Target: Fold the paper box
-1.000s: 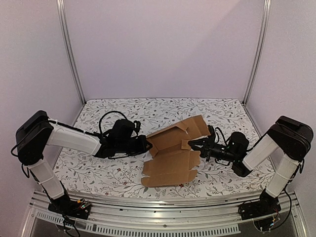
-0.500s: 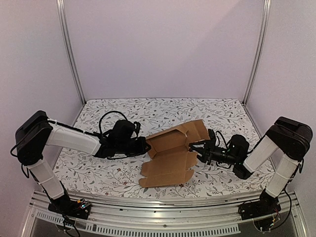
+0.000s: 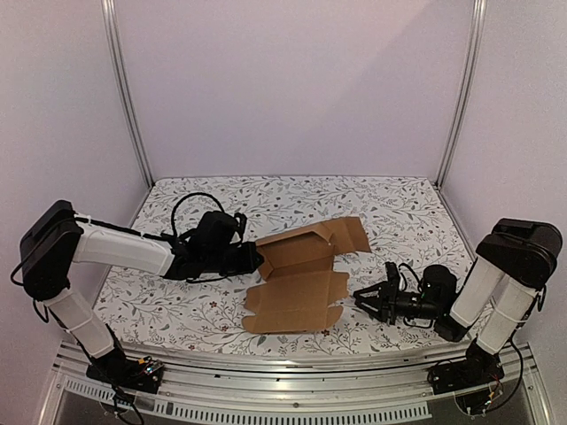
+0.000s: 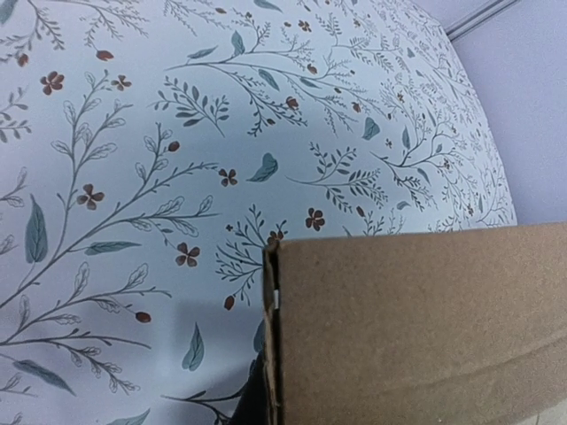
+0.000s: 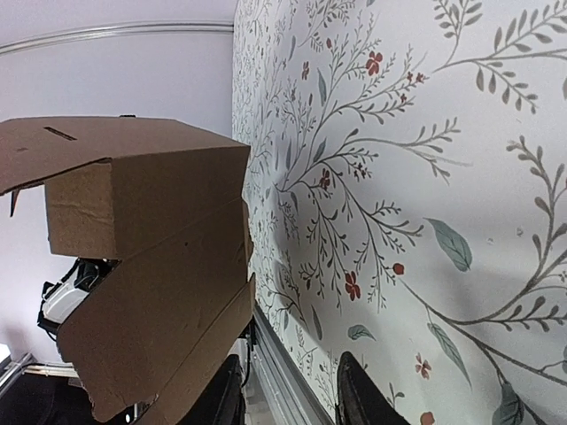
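paper box (image 3: 301,270) mid-desk (image 3: 390,208) — half-formed, rear panel raised, flaps loose | left end effector (image 3: 255,259) clamped on left edge | right end effector (image 3: 363,297) part-open, empty, just beside box | closing left

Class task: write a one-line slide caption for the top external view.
Left hand pinches the half-folded paper box; right hand open beside it.

Left arm stretched low toward centre, left gripper (image 3: 251,259) closed, fingers clamped. Right arm folded low at right, right gripper (image 3: 365,297) pointing left, jaws parted, holding nothing.
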Controlling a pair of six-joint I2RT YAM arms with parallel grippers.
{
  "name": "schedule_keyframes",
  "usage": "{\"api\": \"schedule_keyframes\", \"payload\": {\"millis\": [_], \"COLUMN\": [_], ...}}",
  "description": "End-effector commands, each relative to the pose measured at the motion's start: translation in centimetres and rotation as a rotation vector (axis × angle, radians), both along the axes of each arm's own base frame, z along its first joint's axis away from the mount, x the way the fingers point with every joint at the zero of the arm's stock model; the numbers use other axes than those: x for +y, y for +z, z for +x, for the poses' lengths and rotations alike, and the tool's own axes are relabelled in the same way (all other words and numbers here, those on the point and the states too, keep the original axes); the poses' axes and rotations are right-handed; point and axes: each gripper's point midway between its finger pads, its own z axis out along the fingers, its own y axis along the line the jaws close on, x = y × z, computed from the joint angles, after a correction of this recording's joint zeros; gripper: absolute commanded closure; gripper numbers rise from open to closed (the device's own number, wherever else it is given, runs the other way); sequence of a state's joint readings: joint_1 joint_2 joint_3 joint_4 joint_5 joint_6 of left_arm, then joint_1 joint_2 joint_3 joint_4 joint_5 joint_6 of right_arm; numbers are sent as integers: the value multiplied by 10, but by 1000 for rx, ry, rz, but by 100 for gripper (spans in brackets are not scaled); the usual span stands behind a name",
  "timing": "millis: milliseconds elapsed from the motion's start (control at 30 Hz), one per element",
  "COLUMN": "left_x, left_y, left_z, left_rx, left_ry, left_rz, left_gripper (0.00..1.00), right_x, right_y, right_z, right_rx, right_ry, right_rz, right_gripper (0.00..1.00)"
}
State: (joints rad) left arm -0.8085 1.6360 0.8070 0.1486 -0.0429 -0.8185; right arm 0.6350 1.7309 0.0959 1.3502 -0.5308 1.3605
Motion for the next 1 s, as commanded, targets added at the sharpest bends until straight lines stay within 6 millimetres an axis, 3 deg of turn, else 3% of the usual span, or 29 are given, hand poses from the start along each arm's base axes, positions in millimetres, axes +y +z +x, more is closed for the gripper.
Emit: {"api": "schedule_keyframes", "payload": {"millis": [0, 267, 600, 967], "left_x": [7, 7, 3, 23], "left_y": [8, 8, 11, 16], "left_z": [7, 9, 11, 11], "left_rx": [-31, -48, -65, -84], "left_ry": [11, -8, -25, -19], "left_rz": [24, 78, 96, 235], "left_gripper": [100, 100, 100, 100], "right_x": [-5, -10, 5, 10], "right_y": [-2, -25, -38, -76], "right_z": [-6, -10, 11, 22], "right_rx": [-56, -30, -111, -41], "right_ry": [3, 29, 74, 73], "right_rz": [-20, -107, -177, -247], "right_gripper": [66, 66, 63, 61]}}
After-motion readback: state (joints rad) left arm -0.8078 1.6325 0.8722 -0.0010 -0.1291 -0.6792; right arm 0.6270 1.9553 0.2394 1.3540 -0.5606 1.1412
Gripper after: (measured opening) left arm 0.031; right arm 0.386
